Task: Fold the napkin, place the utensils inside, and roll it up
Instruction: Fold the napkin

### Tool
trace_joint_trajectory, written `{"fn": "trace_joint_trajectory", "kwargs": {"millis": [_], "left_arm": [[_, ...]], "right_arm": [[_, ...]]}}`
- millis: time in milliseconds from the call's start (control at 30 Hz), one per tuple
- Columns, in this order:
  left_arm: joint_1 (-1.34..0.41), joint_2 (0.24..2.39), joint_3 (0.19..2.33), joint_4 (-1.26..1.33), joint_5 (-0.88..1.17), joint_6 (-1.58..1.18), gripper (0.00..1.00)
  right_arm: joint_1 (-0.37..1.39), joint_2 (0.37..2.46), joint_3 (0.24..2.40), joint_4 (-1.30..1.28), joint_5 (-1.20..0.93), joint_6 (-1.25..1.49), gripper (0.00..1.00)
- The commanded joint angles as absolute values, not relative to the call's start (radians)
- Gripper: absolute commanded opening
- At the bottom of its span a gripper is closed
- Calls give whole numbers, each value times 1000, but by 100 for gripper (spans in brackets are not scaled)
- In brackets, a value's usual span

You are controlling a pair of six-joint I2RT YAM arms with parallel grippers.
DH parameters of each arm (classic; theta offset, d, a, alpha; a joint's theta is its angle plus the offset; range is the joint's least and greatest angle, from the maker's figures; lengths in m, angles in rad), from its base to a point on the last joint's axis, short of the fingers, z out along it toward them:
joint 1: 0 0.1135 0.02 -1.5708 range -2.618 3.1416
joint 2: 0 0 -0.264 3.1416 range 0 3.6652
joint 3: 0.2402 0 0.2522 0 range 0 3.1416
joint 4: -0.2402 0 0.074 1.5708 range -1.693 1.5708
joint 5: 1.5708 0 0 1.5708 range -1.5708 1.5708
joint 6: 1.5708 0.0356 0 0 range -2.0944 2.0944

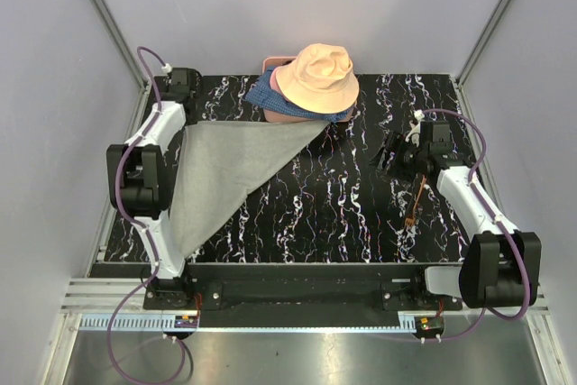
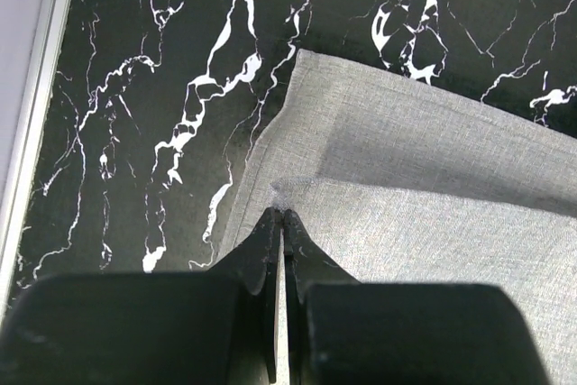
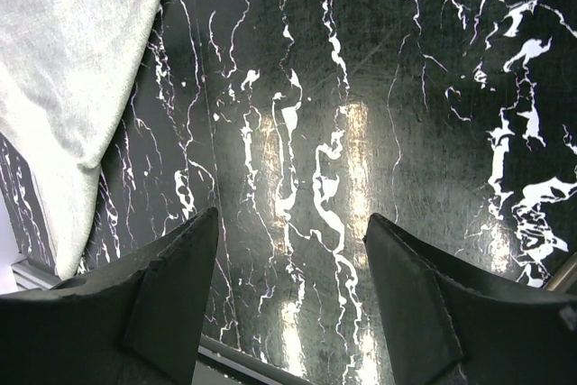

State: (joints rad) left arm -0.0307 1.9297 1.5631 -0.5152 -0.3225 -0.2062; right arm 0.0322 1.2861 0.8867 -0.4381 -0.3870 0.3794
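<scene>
The black, white-veined worktop (image 1: 343,214) sits inside plain grey walls. The napkin (image 1: 225,169) lies on its left half, doubled into a triangle. The left fingers (image 2: 273,236) are clenched on the upper layer's corner, just over the lower corner. It seems best to line up both corners before letting go, then flatten the crease. The right fingers (image 3: 189,259) hover spread, grasping nothing. The utensils (image 1: 417,205) lie near them, well apart from the cloth.
</scene>
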Motion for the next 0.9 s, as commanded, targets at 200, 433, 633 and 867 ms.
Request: {"fn": "trace_joint_trajectory", "kwargs": {"millis": [200, 433, 633, 867], "left_arm": [[-21, 2025, 1753, -612, -310, -140, 0], [-17, 2060, 1819, -643, -307, -127, 0], [-8, 2086, 1864, -658, -305, -129, 0], [-3, 2124, 1925, -663, -305, -120, 45]], "right_arm": [[31, 1293, 943, -416, -414, 362, 75], [29, 1296, 959, -416, -416, 367, 75], [31, 1299, 954, -416, -413, 370, 75], [29, 1298, 940, -414, -414, 374, 76]]}}
